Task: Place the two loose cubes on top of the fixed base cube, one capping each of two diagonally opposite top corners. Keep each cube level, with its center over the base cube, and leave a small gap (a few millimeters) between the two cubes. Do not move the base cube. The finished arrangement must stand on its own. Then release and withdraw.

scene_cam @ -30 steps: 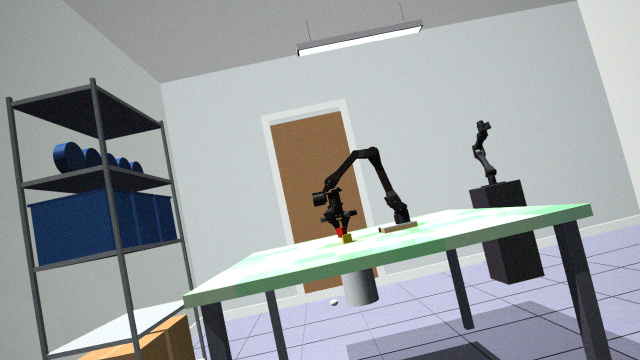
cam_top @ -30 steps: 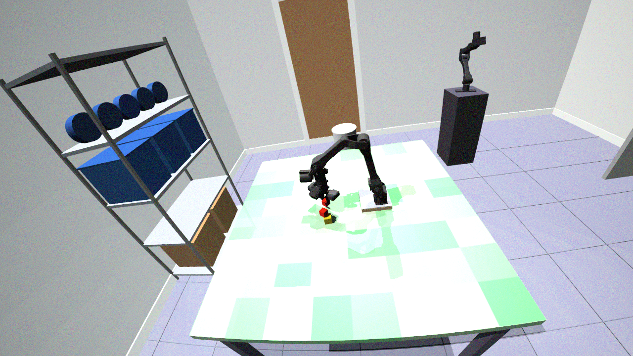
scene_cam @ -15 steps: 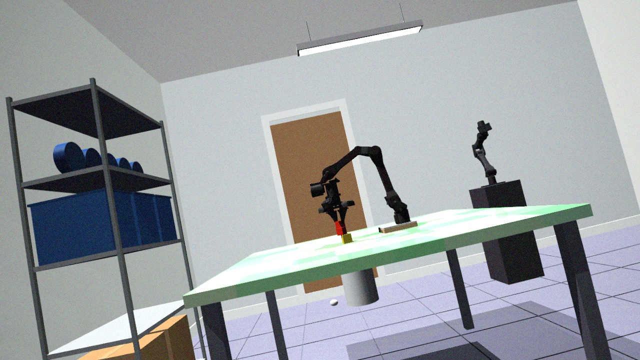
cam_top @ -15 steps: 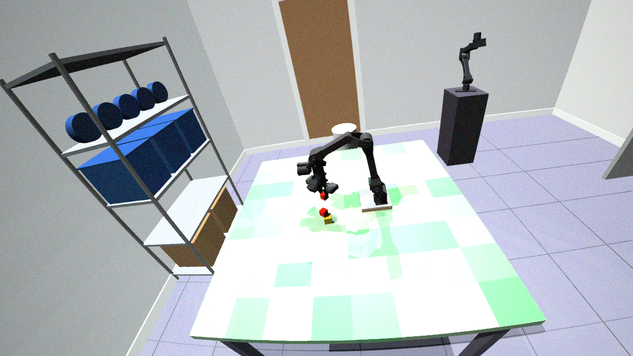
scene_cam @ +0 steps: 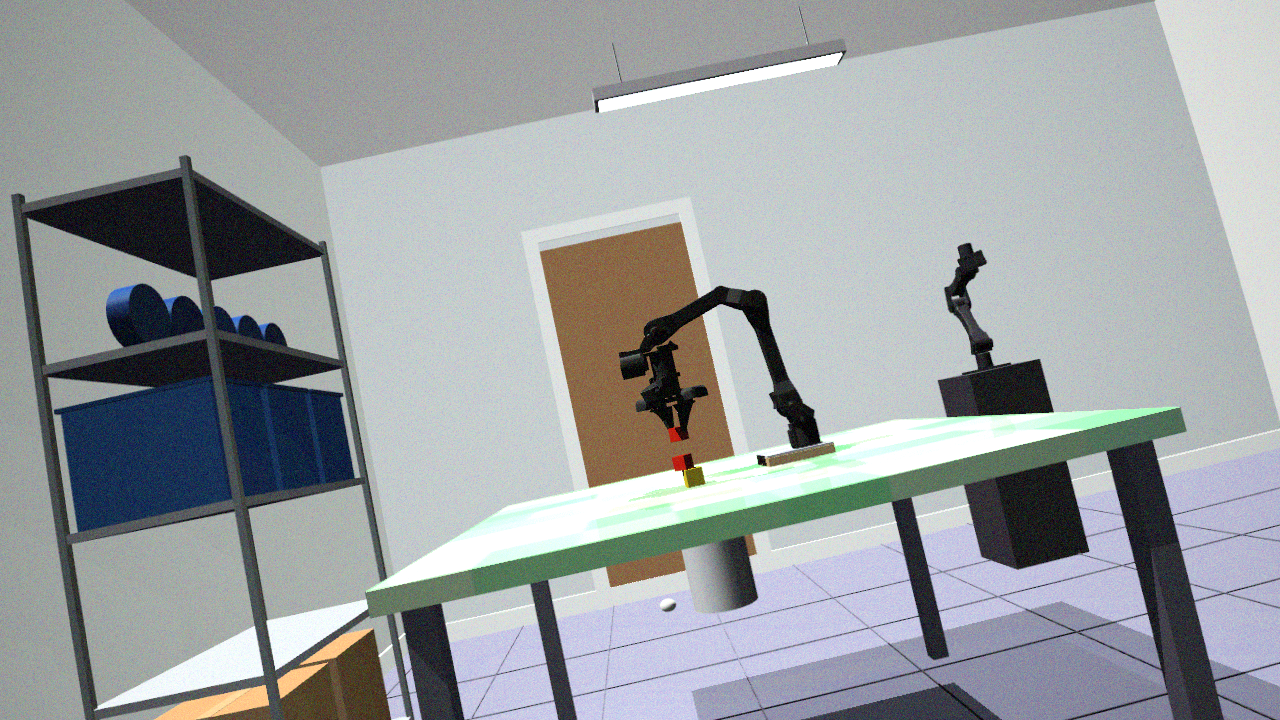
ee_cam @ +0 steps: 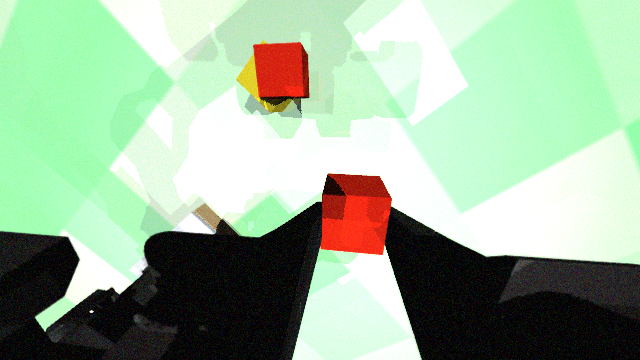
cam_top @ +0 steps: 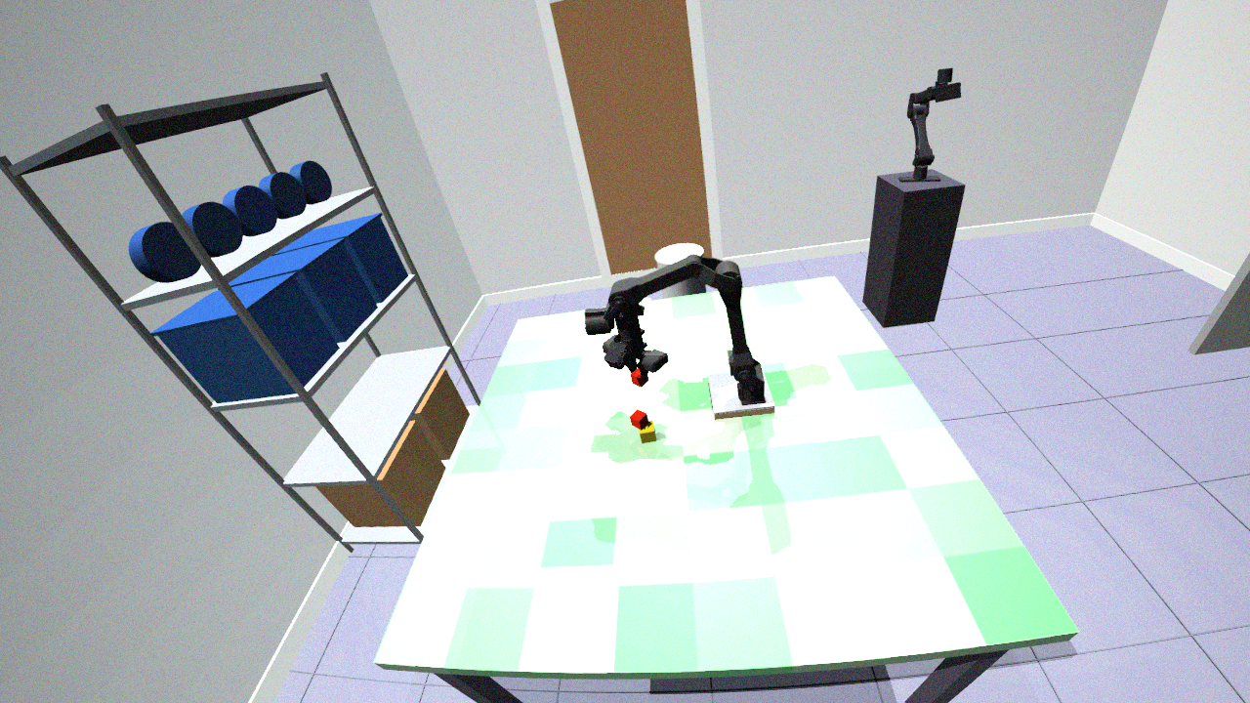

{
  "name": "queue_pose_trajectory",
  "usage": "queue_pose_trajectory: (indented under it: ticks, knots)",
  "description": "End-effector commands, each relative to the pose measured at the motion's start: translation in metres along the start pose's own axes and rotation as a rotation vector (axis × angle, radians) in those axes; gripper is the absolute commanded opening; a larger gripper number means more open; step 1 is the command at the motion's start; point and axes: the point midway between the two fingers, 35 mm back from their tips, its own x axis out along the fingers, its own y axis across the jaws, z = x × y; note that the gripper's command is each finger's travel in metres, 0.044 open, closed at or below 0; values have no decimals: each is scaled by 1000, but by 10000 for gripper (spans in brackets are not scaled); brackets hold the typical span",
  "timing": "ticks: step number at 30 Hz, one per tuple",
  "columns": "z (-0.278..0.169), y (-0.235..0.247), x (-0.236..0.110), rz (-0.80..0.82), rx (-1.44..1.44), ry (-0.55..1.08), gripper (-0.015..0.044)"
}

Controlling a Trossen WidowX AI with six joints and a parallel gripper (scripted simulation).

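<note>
Centre of wrist view: gripper (ee_cam: 354, 220) pinches a red cube (ee_cam: 356, 215) by opposite flat faces; seemingly rigid, light, possibly slippery.

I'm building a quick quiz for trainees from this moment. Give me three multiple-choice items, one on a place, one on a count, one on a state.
1. Where is the placed red cube?
A. on the yellow base cube
B. on the shelf rack
C. on the floor

2. How many red cubes show?
A. one
B. two
C. three

3. The gripper is
A. open, holding nothing
B. shut on nothing
C. shut on the held red cube

Key: 1 A, it sits over one corner of the base; 2 B, one placed, one held; 3 C, fingers flank the cube above the table.
</note>
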Motion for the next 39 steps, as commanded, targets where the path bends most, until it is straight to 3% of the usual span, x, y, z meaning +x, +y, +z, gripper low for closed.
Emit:
queue_pose_trajectory:
  ticks: [1,39]
  knots:
    - [5,4,-3,-6,78,-1,105]
    - [59,65,0,5,1112,-6,105]
